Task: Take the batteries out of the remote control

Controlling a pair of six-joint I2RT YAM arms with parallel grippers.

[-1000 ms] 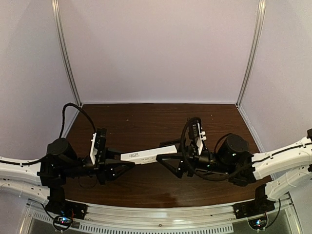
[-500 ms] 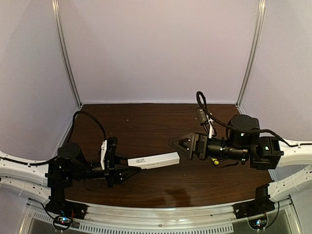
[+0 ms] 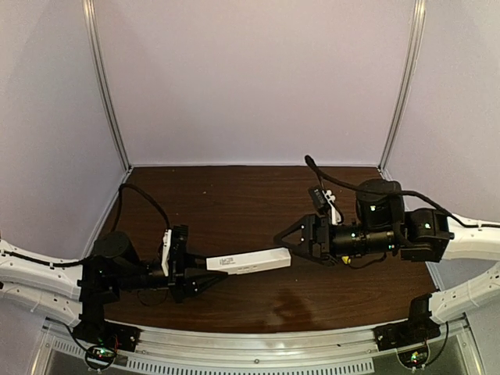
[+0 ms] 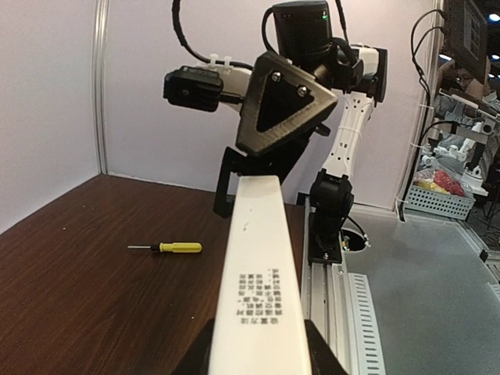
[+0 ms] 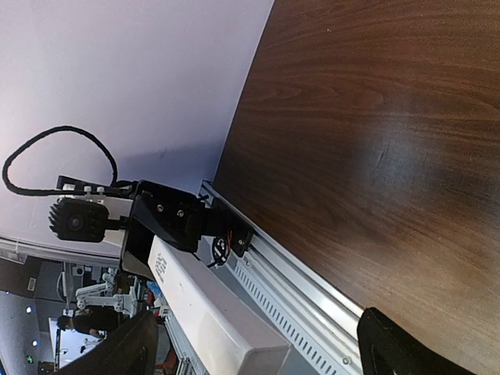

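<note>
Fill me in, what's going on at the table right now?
The left gripper holds the remote control by one end, raised off the table and pointing across at the other arm. The right gripper is open, its fingers on either side of the remote's free end without closing on it. No batteries are in view, and it's unclear from these views whether the cover is on. A yellow-handled screwdriver lies untouched on the table.
</note>
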